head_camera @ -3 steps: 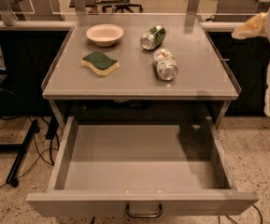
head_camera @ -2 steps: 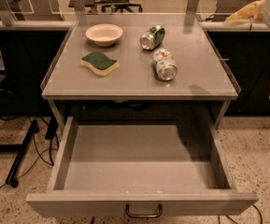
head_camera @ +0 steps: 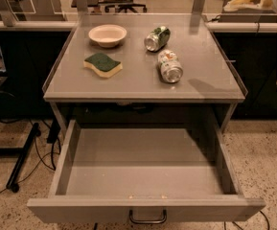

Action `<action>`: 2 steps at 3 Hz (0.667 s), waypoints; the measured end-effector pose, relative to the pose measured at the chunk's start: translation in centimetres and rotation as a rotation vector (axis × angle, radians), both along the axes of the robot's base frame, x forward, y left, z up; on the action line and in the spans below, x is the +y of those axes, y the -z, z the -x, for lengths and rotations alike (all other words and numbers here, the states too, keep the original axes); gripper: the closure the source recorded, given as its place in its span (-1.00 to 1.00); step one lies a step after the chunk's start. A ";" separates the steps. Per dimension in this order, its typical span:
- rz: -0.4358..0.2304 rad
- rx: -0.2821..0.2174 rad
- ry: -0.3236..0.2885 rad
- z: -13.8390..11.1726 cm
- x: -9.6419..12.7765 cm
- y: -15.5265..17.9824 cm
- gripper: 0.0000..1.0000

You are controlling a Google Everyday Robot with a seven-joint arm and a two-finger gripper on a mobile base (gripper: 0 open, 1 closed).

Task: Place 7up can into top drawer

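While the silvery-white, green-patched 7up can [head_camera: 169,67] lies sideways on the grey surface [head_camera: 128,83], the wide grey top drawer [head_camera: 145,176] gapes ready below; pale end effector [head_camera: 238,3] hovers far upper right, grip unreadable.

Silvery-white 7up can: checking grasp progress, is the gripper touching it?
Apart. The camera view shows the gripper at the upper right corner, with a wide gap to the silvery-white 7up can lying on its side.
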State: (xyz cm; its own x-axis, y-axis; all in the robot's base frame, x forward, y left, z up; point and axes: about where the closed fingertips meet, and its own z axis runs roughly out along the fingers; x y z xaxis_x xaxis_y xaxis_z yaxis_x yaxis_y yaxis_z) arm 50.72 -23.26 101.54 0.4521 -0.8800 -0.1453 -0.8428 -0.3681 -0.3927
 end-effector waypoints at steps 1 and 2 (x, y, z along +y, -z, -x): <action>-0.018 -0.024 0.038 -0.8 -0.3 0.5 -1.00; -0.050 -0.046 0.031 -2.7 -1.4 1.7 -1.00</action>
